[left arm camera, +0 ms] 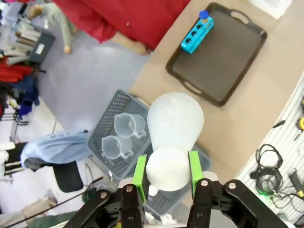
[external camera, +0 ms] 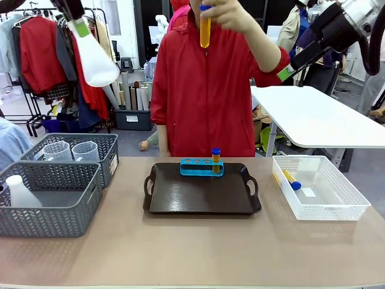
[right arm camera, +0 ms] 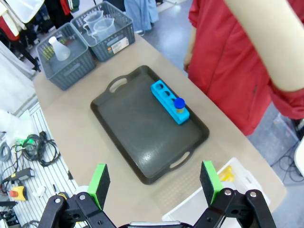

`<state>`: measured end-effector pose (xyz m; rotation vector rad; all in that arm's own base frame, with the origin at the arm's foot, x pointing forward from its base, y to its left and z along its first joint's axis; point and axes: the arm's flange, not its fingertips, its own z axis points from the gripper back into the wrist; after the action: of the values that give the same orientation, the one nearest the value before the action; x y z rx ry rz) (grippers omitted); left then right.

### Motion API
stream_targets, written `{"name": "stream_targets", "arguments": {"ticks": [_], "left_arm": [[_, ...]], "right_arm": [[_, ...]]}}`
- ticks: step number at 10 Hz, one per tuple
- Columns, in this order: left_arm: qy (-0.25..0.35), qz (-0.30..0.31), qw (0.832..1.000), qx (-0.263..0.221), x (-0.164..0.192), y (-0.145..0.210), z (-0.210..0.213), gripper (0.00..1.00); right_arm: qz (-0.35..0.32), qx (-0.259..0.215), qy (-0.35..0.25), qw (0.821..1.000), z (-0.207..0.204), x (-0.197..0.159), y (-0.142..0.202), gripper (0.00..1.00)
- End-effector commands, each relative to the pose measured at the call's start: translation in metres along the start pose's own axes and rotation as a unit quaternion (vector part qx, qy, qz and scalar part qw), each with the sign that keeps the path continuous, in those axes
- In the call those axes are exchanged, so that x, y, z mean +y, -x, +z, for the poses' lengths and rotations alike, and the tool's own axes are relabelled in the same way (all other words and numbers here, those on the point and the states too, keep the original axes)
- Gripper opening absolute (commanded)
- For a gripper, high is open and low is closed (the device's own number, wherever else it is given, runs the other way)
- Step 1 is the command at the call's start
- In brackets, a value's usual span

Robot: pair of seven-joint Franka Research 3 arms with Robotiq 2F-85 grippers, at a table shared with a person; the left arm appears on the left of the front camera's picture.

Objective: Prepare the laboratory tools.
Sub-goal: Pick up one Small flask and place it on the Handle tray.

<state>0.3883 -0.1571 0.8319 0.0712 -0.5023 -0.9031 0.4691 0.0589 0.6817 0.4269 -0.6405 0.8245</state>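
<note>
My left gripper (external camera: pixel 77 24) hangs high at the far left, shut on the neck of a translucent white conical flask (external camera: pixel 96 57) whose wide base points down. The left wrist view shows the flask (left arm camera: pixel 175 121) between the green pads (left arm camera: pixel 140 173). Raised at the far right, my right gripper (external camera: pixel 286 71) stands open with nothing between its fingers (right arm camera: pixel 210 175). A person in a red jacket holds an orange blue-capped tube (external camera: pixel 205 27) up high. The blue rack (external camera: pixel 201 167) stands on a dark tray (external camera: pixel 201 198) with one tube (external camera: pixel 216 158) in its right end hole.
Two grey baskets stand at the left: the far one (external camera: pixel 105 144) holds two clear beakers (external camera: pixel 85 152), the near one (external camera: pixel 60 211) another flask (external camera: pixel 21 192). A white mesh bin (external camera: pixel 337 205) at the right holds a tube (external camera: pixel 291 179). The table front is bare.
</note>
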Motion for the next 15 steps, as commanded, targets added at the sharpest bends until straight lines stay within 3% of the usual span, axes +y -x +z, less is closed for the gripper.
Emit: {"name": "stream_targets", "arguments": {"ticks": [1, 5, 13, 15], "left_arm": [[0.012, -0.032, 0.999, -0.008, 0.000, -0.014, 0.002, 0.00], [0.028, -0.062, 0.997, -0.020, -0.020, -0.042, -0.023, 0.00], [0.023, -0.052, 0.998, -0.007, -0.023, -0.047, -0.032, 0.00], [0.053, -0.100, 0.993, -0.015, -0.036, -0.071, -0.046, 0.00]], "right_arm": [[-0.002, -0.004, -0.003, 1.000, 0.001, 0.001, 0.000, 1.00], [-0.002, -0.004, -0.003, 1.000, 0.001, 0.001, 0.000, 1.00], [-0.002, -0.004, -0.003, 1.000, 0.001, 0.001, 0.000, 1.00], [-0.002, -0.004, -0.003, 1.000, 0.001, 0.001, 0.000, 1.00]]}}
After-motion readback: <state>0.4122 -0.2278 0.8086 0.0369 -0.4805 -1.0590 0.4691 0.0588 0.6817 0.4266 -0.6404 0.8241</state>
